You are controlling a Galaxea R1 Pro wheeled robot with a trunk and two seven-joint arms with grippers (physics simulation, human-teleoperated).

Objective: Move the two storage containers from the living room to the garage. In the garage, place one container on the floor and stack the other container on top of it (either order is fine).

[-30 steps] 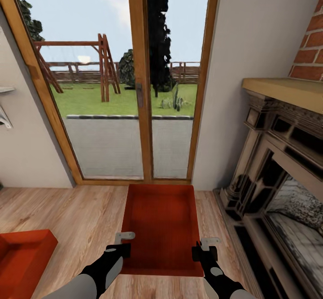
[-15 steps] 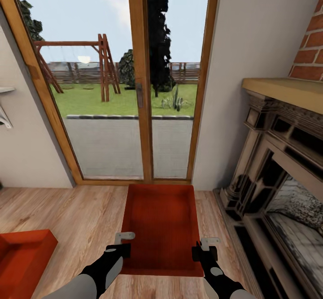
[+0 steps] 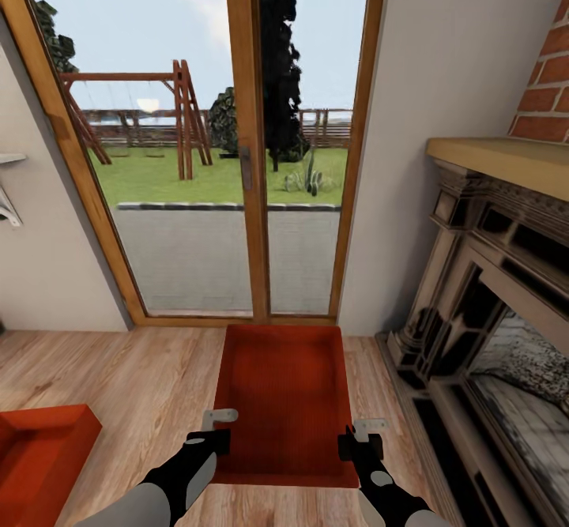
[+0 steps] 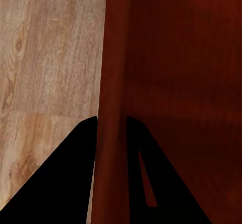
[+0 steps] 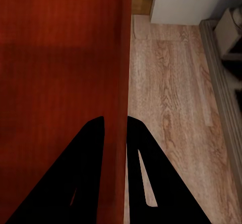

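The wood-framed glass doors and the ornate fireplace are seen ahead. One storage container is held over the light plank floor; its side walls (one each) are clamped by the left gripper and right gripper. A second container is located apart, at the left.
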